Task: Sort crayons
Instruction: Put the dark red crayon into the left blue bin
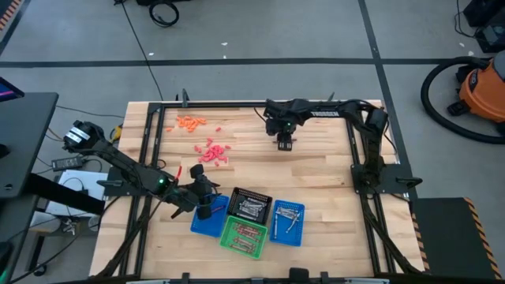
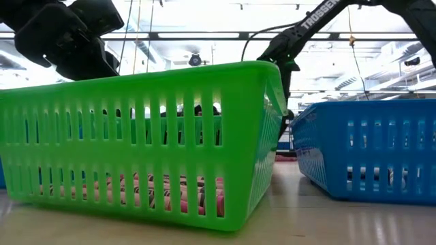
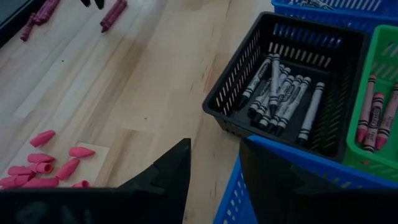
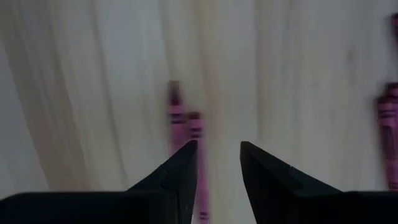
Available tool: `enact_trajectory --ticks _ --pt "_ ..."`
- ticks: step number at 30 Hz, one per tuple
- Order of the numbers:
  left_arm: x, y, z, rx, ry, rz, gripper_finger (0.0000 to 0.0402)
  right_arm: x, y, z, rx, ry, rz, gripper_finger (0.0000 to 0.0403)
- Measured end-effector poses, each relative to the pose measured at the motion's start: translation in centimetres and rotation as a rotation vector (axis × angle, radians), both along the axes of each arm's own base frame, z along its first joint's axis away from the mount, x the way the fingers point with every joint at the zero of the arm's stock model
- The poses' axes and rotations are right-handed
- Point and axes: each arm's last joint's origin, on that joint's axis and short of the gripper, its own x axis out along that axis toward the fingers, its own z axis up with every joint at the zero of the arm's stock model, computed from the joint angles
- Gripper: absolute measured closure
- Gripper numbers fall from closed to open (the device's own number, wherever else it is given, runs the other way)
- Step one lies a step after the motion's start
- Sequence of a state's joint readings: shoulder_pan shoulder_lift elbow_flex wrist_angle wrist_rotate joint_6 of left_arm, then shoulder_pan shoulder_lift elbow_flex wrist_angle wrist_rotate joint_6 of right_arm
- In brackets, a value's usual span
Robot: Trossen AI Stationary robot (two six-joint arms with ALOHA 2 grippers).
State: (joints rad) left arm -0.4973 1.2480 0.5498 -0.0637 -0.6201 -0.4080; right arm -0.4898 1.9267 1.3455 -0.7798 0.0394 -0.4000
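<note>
Over the far middle of the table [image 1: 316,170]: right gripper [image 4: 219,155] spread above loose maroon crayons [image 4: 176,115], nothing pinched.

Hangs just above two maroon sticks lying side by side on bare wood, a few more off to the side. Left gripper [image 3: 214,163] spread too and empty, poised at the near blue basket [image 3: 261,186] beside the black basket [image 3: 231,87] of grey crayons [image 3: 281,93] and the green basket [image 2: 143,136] of reddish ones; more loose pieces in orange and pink piles toward the far left. Likely light, stiff, waxy and brittle; prone to roll. Best pinched across the paper-wrapped middle, gently, jaws square to the stick, one at a time.
</note>
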Motion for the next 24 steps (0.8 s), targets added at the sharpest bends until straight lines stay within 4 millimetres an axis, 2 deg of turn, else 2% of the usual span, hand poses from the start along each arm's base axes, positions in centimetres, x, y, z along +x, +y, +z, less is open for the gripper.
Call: enact_trajectory --ticks 6,17,24 --pt "0.0 0.0 0.0 -0.001 -0.001 0.000 0.0253 -0.3 -0.2 -0.1 0.033 -0.001 -0.002 0.0273" --pt "-0.1 -0.1 0.0 -0.004 -0.003 0.002 0.0253 -0.2 2.3 -0.6 0.080 0.072 0.043 0.0273" --pt "-0.1 -0.1 0.0 0.005 0.002 -0.003 0.0253 -0.5 3.7 -2.5 0.080 0.077 0.056 0.0273"
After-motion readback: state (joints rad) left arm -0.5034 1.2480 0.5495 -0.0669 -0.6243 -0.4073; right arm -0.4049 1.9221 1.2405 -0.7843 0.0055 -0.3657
